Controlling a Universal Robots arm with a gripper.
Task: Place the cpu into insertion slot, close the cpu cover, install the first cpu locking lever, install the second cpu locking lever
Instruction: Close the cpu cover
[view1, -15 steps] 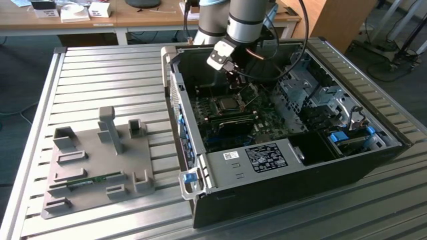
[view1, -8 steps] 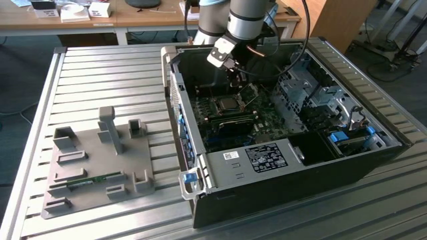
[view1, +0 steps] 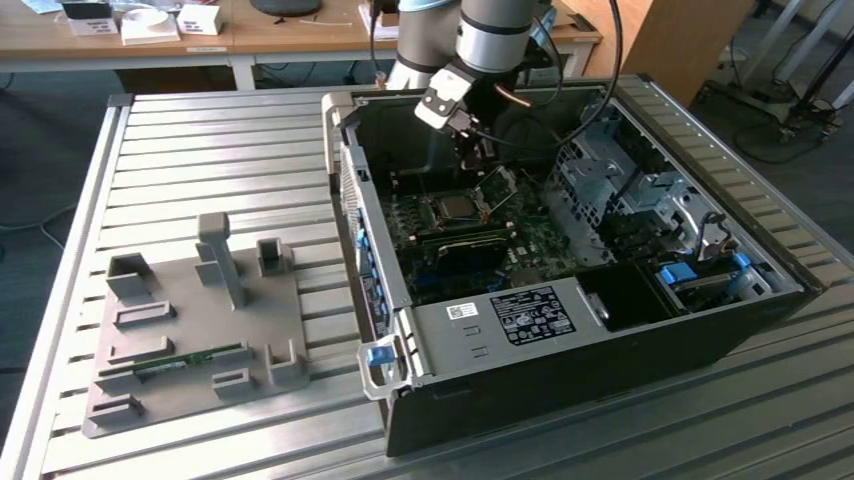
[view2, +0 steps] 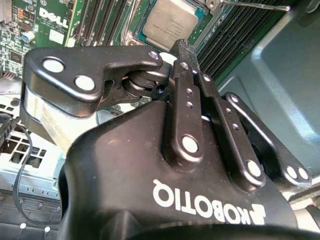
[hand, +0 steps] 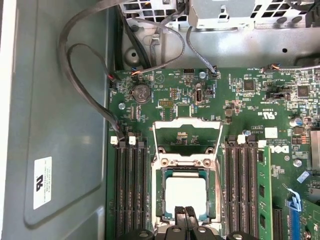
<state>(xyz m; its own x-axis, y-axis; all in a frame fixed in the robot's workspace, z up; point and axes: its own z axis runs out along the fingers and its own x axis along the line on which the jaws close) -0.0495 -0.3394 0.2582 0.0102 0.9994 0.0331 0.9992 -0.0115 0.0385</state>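
The cpu (hand: 186, 192) lies flat in the insertion slot on the motherboard (hand: 260, 107), its silver top showing; it also appears in the exterior view (view1: 461, 207) and the second wrist view (view2: 170, 25). The cpu cover (hand: 187, 136) is swung open, standing back from the socket (view1: 502, 186). A thin locking lever (view2: 250, 6) sticks out beside the socket. My gripper (hand: 186, 214) hangs just above the cpu's edge inside the case (view1: 470, 150), fingers pressed together with nothing between them (view2: 182, 47).
The open computer case (view1: 400, 345) lies on a slatted metal table (view1: 200, 150). Black memory slots (hand: 131, 190) flank the socket on both sides. Grey cables (hand: 75, 75) loop along the case wall. A grey fixture plate (view1: 194, 330) sits at the exterior view's left.
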